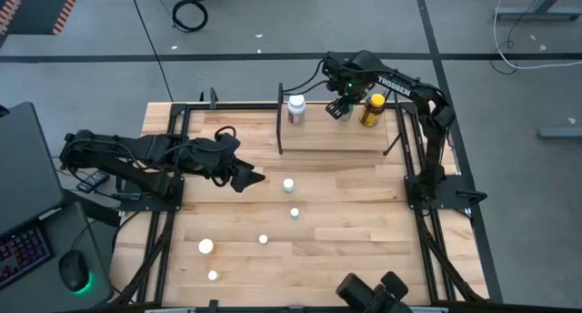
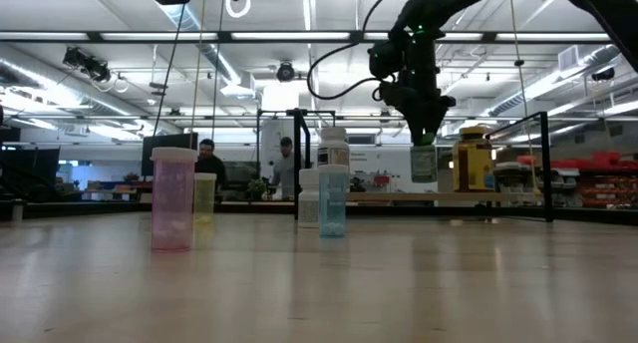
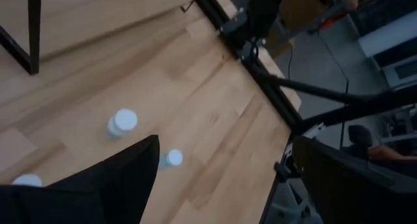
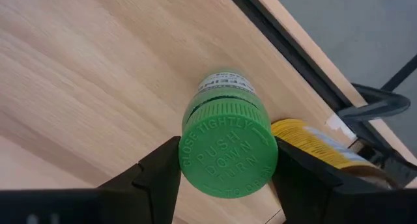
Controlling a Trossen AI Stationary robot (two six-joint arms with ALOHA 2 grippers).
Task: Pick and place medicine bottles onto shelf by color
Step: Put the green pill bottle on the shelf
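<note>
My right gripper (image 1: 341, 106) hangs over the far shelf (image 1: 332, 136), shut on a green medicine bottle (image 4: 225, 113) with a green cap. A yellow bottle (image 1: 371, 110) stands on the shelf just to its right. A white labelled bottle (image 1: 296, 108) stands at the shelf's left end. My left gripper (image 1: 251, 178) hovers open over the table's left middle, with nothing between its fingers. Several small bottles stand on the tabletop, all with white caps. My right gripper pinches the green bottle's cap (image 4: 195, 152) between its two fingers (image 4: 158, 176), one on each side of the cap. The fingers come from above and point down. The bottle hangs upright below them, its base (image 2: 424, 177) a little above the shelf plank.
Thin black posts (image 1: 279, 122) frame the shelf, and black rails run along the table's sides. In the low view a pink bottle (image 2: 172, 198), a pale yellow one (image 2: 204, 198) and a blue one (image 2: 332, 201) stand on the table. People sit in the room beyond.
</note>
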